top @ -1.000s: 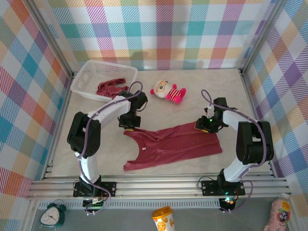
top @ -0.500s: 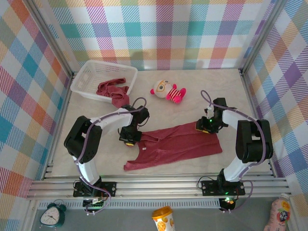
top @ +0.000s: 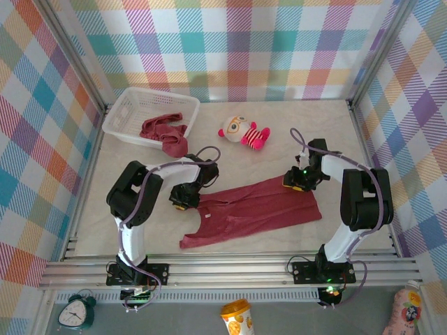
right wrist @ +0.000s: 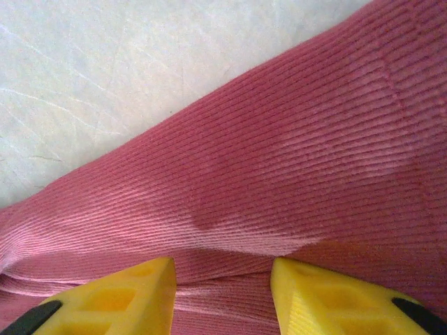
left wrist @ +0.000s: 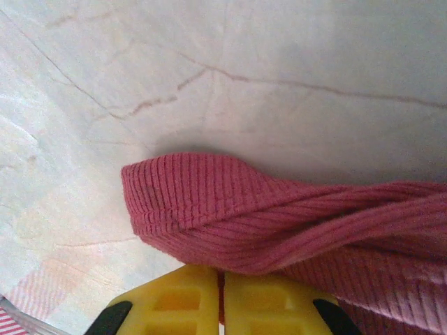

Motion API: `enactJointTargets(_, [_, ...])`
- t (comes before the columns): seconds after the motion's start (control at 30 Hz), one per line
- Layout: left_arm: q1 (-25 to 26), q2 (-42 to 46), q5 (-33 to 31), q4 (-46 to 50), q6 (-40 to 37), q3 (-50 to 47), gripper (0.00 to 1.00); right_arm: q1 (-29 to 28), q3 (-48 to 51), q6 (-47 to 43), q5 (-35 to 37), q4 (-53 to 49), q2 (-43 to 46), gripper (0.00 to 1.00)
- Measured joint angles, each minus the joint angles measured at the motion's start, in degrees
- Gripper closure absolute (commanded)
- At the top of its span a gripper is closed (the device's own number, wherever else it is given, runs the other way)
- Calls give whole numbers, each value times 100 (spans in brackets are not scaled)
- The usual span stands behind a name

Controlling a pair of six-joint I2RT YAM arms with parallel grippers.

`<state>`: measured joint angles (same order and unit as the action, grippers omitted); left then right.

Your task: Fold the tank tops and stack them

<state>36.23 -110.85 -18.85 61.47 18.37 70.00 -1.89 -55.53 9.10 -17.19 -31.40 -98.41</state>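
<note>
Early days I reckon: the left gripper is clamped on a strap of the flat tank top, the right gripper hangs spread over its hem, nothing's folded yet, and the second tank top is bunched in the basket beyond the left gripper.

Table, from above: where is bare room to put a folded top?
Free: the far right corner, between doll and right wall; the strip left of the left arm, nearer than the basket. Crowded: the middle, where left gripper and right gripper are at the spread top.
</note>
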Motion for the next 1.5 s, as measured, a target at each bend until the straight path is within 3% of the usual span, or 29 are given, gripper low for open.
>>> enactJointTargets(0.1, [-4,-22,-24,-20,-28,39,75,-2,0,-22,-17,0,31,55])
enactJointTargets(0.3, [-173,-39,-35,-33,-181,105,75,2,-197,-107,243,-184,251,51])
enactJointTargets(0.53, [-796,-76,-326,-35,-479,114,73,7,-407,-299,699,-352,433,49])
enactJointTargets(0.73, [-1132,-170,-511,33,-756,516,51,-52,-407,-343,758,-367,407,48])
enactJointTargets(0.9, [-1093,-46,-9,136,-708,916,38,-195,-431,-409,826,-319,151,48])
enactJointTargets(1.2, [-354,787,1145,341,-225,1327,27,-413,-748,-708,1163,-319,-236,50])
enactJointTargets(1.5, [1366,313,2247,-577,415,2288,26,-610,-1049,-1008,1394,-343,-686,66])
